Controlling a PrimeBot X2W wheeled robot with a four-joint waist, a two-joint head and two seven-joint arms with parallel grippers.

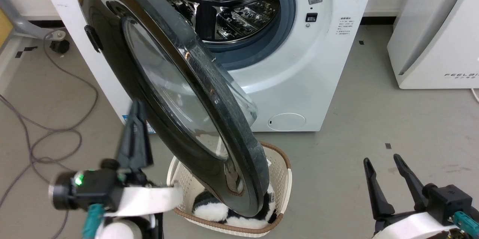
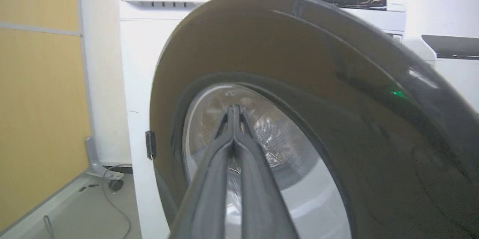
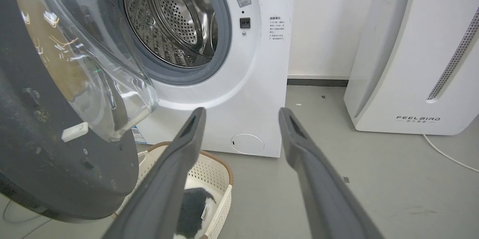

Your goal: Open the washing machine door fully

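Note:
The washing machine stands with its steel drum exposed. Its door is swung out about halfway, rim toward me, hinged at the left. My left gripper is shut with nothing in it, and its blurred fingers lie against or just beside the door's glossy outer face. In the left wrist view the gripper points at the glass in the door. My right gripper hangs open at the lower right, well clear of the door. In its wrist view the gripper faces the machine, with the door's inner side and glass bowl at the left.
A white laundry basket holding something black and white sits on the floor under the door's lower edge. A white FEELBIRD appliance stands to the right. Cables trail over the floor at the left.

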